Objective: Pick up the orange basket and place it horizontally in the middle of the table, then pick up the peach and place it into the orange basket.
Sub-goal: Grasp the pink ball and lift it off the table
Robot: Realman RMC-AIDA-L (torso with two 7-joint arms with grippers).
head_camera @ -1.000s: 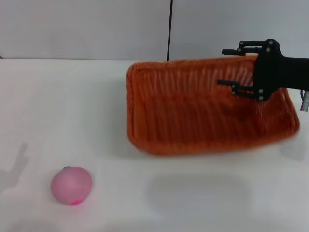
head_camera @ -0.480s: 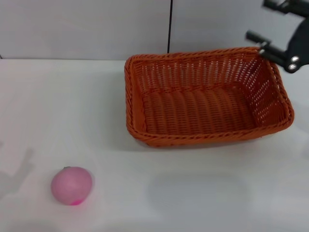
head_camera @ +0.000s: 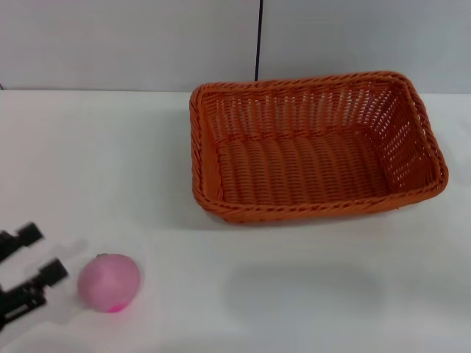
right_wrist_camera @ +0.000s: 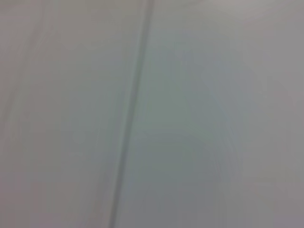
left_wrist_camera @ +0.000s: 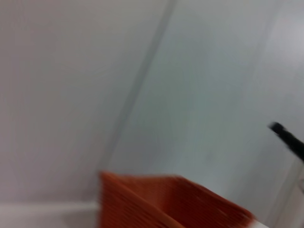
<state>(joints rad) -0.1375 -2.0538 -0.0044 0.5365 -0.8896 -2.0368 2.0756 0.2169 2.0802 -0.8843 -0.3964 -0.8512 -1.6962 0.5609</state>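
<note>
Left gripper (head_camera: 38,266): seen low at the left edge of the head view, well above the table (head_camera: 309,294); two black fingers (head_camera: 51,273) are spread apart with nothing held between them.
Peach (head_camera: 109,282): found lower than the left gripper's fingertips, on the side toward the table's middle; it rests on the white surface and is not touched by the nearer fingertip.
Orange basket (head_camera: 313,151): set upright and lengthwise across the table, well apart from the left gripper, farther back and toward the robot's right; nothing is seen inside it. One corner of it is also caught in the left wrist view (left_wrist_camera: 161,202).
Right gripper: a black finger of it shows at the right edge of the left wrist view; only a plain wall with a seam is seen from the right wrist.
</note>
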